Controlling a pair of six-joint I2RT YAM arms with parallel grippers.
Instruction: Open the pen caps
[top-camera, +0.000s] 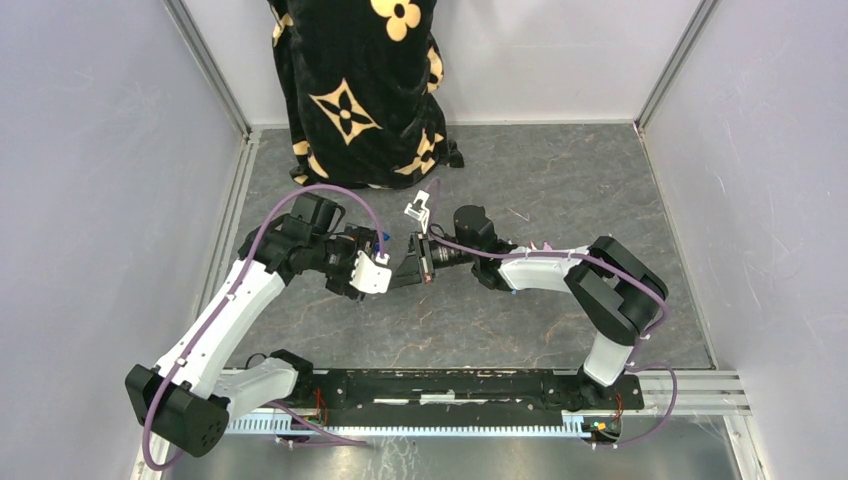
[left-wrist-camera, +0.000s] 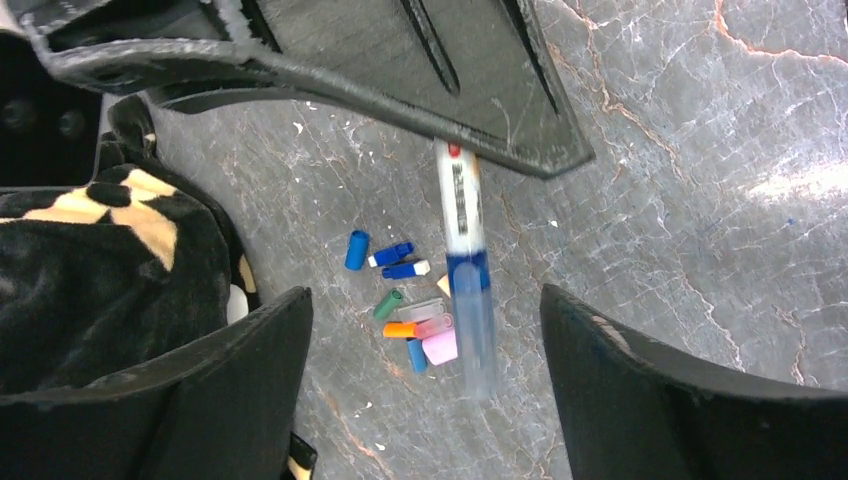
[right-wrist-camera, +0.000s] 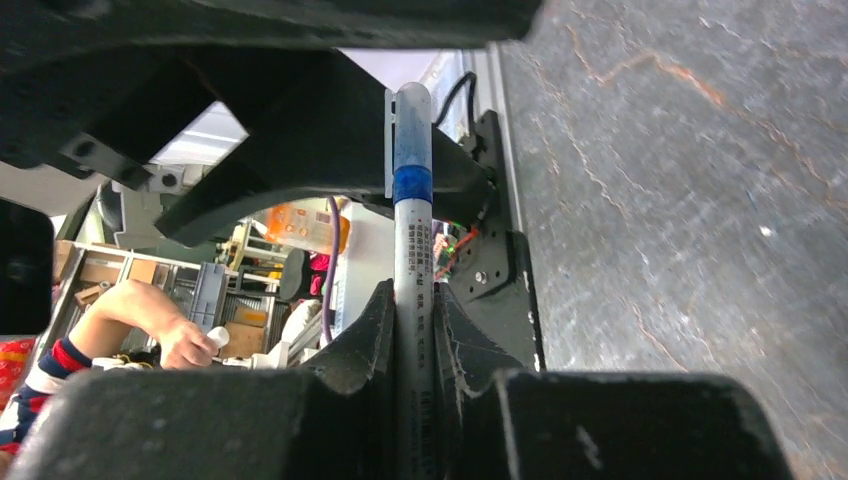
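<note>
My right gripper (right-wrist-camera: 412, 295) is shut on the white barrel of a pen (right-wrist-camera: 412, 250). The pen has a blue band, and a clear cap (right-wrist-camera: 411, 130) with a clip sits on its far end. In the left wrist view that pen (left-wrist-camera: 462, 215) sticks out from the right gripper's jaws, and its capped end (left-wrist-camera: 478, 340) is blurred between my left fingers. My left gripper (left-wrist-camera: 425, 300) stands wide open around it, touching nothing. Below, several loose pen caps (left-wrist-camera: 415, 325) in blue, green, orange and pink lie on the grey floor. From above, the left gripper (top-camera: 372, 272) and right gripper (top-camera: 408, 268) meet at the centre.
A black cloth with yellow flower shapes (top-camera: 360, 90) lies at the back, and it reaches close to the pile of caps (left-wrist-camera: 90, 260). Grey walls close in the left and right sides. A metal rail (top-camera: 470, 385) runs along the near edge.
</note>
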